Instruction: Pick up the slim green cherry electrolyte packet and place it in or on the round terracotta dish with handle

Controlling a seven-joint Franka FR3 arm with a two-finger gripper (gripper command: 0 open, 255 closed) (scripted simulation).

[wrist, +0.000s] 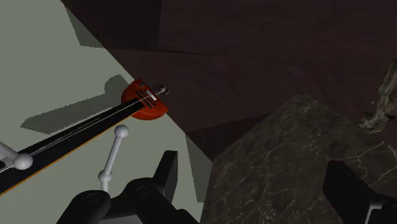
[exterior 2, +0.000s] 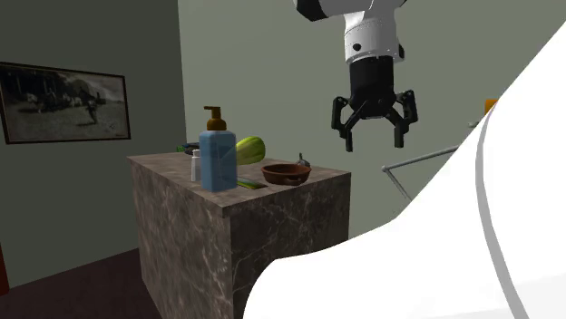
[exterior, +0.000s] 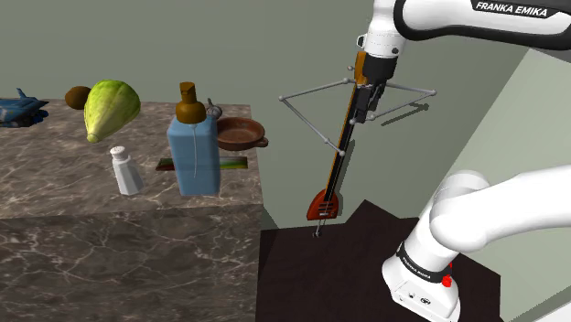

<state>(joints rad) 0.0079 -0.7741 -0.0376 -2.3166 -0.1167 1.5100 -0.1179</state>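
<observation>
- The marble counter [exterior: 110, 197] carries every task item; the gripper hangs off to its side, so I judge the first job is crossing above its edge.
- The gripper [exterior 2: 373, 140] is empty, its fingers spread wide, well apart from the packet.
- The blue soap bottle [exterior: 194, 151] stands touching or just beside the packet; come in from the dish's side to avoid knocking it.
- The brown dish [exterior: 241, 134] sits near the packet, so the carry looks short.
- The green packet [exterior: 233, 165] lies flat on the counter; thin as it is, it likely needs a low, straight-down pinch across its narrow width.
</observation>
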